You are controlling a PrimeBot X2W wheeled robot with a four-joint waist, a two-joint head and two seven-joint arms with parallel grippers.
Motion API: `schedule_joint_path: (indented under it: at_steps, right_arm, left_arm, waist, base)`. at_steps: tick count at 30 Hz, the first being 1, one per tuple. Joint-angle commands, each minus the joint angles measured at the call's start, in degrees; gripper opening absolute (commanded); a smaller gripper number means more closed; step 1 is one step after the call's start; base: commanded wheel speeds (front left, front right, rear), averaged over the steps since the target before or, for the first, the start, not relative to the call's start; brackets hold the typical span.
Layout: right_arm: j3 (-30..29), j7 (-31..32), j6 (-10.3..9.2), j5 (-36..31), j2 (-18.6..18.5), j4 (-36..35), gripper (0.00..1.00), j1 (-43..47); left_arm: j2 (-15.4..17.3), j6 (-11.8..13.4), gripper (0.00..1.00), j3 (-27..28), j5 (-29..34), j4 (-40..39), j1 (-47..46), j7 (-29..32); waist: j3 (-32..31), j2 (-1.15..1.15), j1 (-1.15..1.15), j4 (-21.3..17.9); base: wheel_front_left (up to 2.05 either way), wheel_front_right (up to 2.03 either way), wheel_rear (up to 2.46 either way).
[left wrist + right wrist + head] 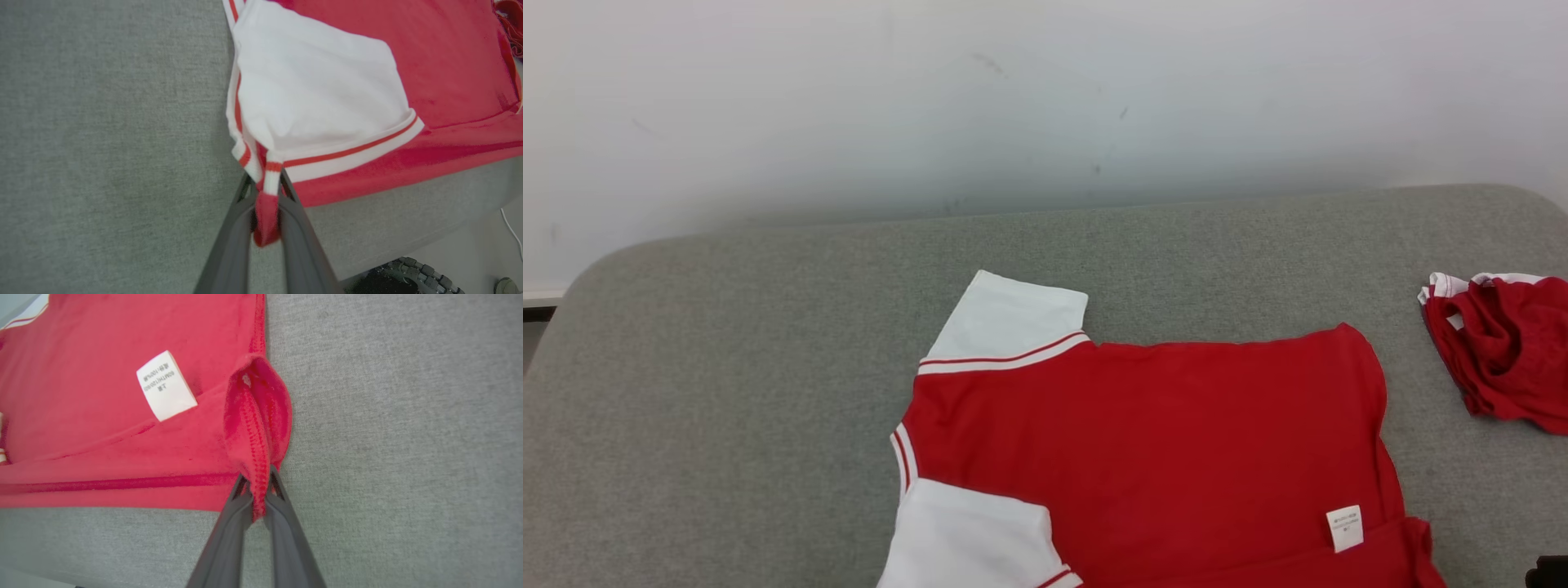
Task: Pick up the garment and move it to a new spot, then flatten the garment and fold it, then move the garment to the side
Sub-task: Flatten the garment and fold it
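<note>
Red short-sleeved cloth garment with white sleeves: soft matt knit, ribbed striped cuffs, overlock stitching on the hem; its small white sewn-in label looks like smooth woven tape, printed. Grey rounded table cover is coarse, felt-like matt fabric; the crumpled red-and-white cloth pile is the same matt knit. Left gripper fingers and right gripper fingers: dark grey, smooth, matt, plastic-looking.

I see red shirt with white sleeves partly folded on grey fabric surface, collar left, white label showing.
</note>
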Motion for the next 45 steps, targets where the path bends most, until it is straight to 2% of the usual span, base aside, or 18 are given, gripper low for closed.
schedule_joint_path:
  at_steps: [1,2,3,8,16,20,23,29,35,37,45]
  right_arm:
    - [-1.8,0.43,-0.25,-0.87,0.26,-0.38,0.84,0.95]
    - [-2.4,0.78,-0.25,-1.55,0.78,-0.71,1.0,1.21]
    - [-2.99,0.94,-0.22,-2.22,1.49,-0.98,1.0,1.41]
    - [-6.1,2.12,-0.2,-4.39,3.44,-2.91,1.0,1.91]
    - [-11.29,1.2,-0.2,-7.17,4.64,-9.14,1.0,-1.16]
    - [-13.06,-0.55,-0.2,-8.93,5.7,-9.73,1.0,-6.21]
    - [-13.45,-2.17,-0.2,-10.32,6.84,-8.56,1.0,-12.16]
    - [-12.92,-3.97,-0.2,-10.51,9.98,-1.67,1.0,-24.7]
    - [-8.9,-1.82,-0.2,-9.56,9.78,6.53,1.0,-36.57]
    - [-6.09,0.07,-0.2,-7.76,9.96,10.81,1.0,-41.93]
    - [1.52,4.26,-0.2,-3.27,9.37,18.47,1.0,-50.41]
  left_arm:
    - [0.95,0.74,0.28,0.38,-0.48,0.0,0.91,0.21]
    - [1.08,0.71,0.82,0.04,-0.43,-0.08,0.97,0.59]
    - [0.96,0.67,1.0,-0.09,-0.46,-0.23,0.93,0.73]
    - [2.1,0.85,1.0,0.72,0.12,-0.7,-0.16,0.36]
    - [7.2,0.53,1.0,3.63,2.5,-4.94,-6.45,1.66]
    - [8.59,-1.81,1.0,4.36,4.02,-6.6,-14.29,4.23]
    - [9.75,-3.82,1.0,4.16,7.03,-5.02,-22.72,6.7]
    - [4.76,-9.9,1.0,2.64,7.0,2.07,-37.54,11.11]
    - [0.32,-16.61,1.0,0.72,6.53,13.53,-51.63,17.11]
    - [-2.04,-19.71,1.0,-0.43,5.64,20.03,-57.41,20.39]
    - [-5.9,-24.1,1.0,-2.87,6.53,32.77,-67.2,23.59]
  waist:
    - [0.21,0.0,0.0,-0.18]
    - [0.3,0.0,0.0,-0.27]
    - [0.36,0.0,0.0,-0.34]
    - [0.11,0.0,0.0,-0.75]
    - [0.65,0.0,0.0,-1.39]
    - [2.69,0.0,0.0,-1.58]
    - [5.18,0.0,0.0,-2.19]
    - [10.24,0.0,0.0,-4.09]
    - [16.55,0.0,0.0,-5.48]
    - [19.26,0.0,0.0,-6.14]
    - [24.03,0.0,0.0,-7.57]
  base:
    - [0.0,0.0,0.0]
    - [0.0,0.0,0.0]
    - [0.0,0.0,0.0]
    - [0.0,0.0,0.0]
    - [0.0,0.0,0.0]
    - [0.0,0.0,0.0]
    - [0.0,0.0,0.0]
    - [0.0,0.0,0.0]
    - [0.0,0.0,0.0]
    - [0.0,0.0,0.0]
    - [0.0,0.0,0.0]
